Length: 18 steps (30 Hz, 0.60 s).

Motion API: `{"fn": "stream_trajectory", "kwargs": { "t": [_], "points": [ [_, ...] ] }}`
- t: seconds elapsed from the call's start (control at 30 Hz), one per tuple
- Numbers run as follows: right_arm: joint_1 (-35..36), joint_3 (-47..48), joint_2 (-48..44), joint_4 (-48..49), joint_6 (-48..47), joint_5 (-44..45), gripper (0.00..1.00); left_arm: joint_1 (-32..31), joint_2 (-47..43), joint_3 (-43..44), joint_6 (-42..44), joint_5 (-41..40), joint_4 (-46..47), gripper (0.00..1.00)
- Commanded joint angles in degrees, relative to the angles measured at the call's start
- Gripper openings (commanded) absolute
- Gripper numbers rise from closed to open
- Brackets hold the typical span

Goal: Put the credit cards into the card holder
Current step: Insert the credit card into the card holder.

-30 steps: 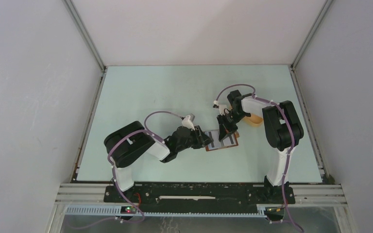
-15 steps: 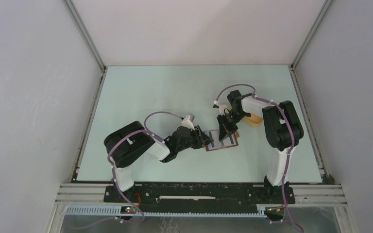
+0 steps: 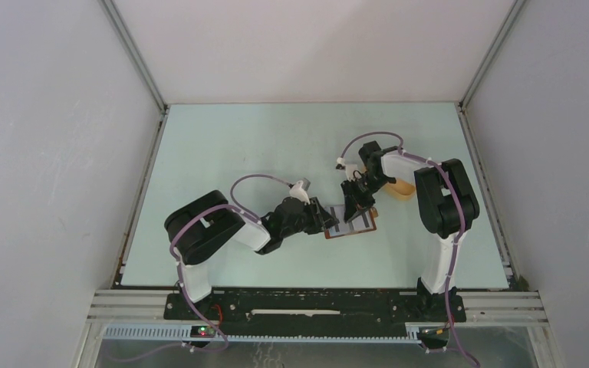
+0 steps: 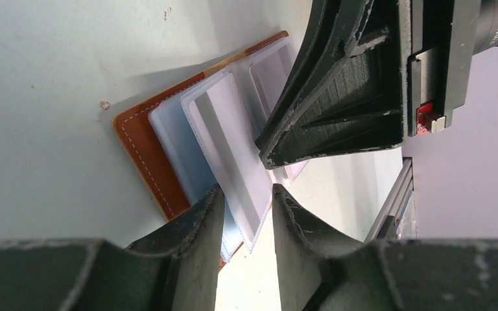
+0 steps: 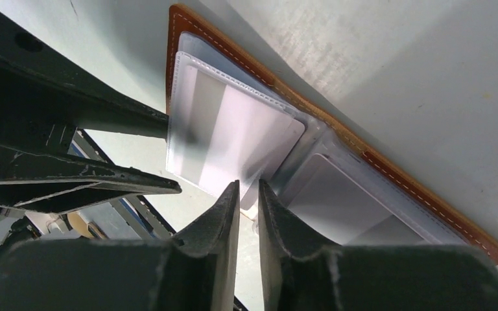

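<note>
The reddish-brown card holder (image 3: pixel 353 232) lies open on the table between both grippers, its clear sleeves fanned out. In the left wrist view its leather (image 4: pixel 146 149) shows under the sleeves. One raised sleeve holds a pale credit card (image 5: pixel 233 136) (image 4: pixel 230 142) with a grey stripe. A second card (image 5: pixel 356 207) sits in the sleeve beside it. My left gripper (image 4: pixel 245 191) (image 3: pixel 328 220) stands open with the raised sleeve's corner between its fingers. My right gripper (image 5: pixel 248 184) (image 3: pixel 355 205) is open by a narrow gap, its tips at the card's outer edge.
An orange-yellow tray (image 3: pixel 403 188) sits just right of the right wrist, partly hidden by that arm. The two grippers are close together over the card holder, their fingers almost meeting. Pale green tabletop (image 3: pixel 261 146) surrounds it, with walls on three sides.
My right gripper's jaws have parted a little, letting go of the card in the sleeve. The left wrist has shifted slightly. The card holder stays in place.
</note>
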Motion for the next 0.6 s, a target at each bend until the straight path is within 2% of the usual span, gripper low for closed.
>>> {"fn": "stream_trajectory", "kwargs": {
  "t": [0.0, 0.33, 0.57],
  "points": [
    [-0.4, 1.8, -4.2, -0.8, -1.7, -2.0, 0.27, 0.3, 0.3, 2.6, -0.4, 1.1, -0.1, 0.37],
    [-3.1, 1.8, -13.6, -3.2, -5.2, -4.6, 0.3, 0.3, -0.7, 4.5, 1.1, 2.3, -2.2, 0.38],
    [-6.0, 0.7, -24.7, -4.6, -8.9, -7.4, 0.31, 0.0, -1.2, 7.5, 2.7, 3.3, -6.0, 0.39]
  ]
}}
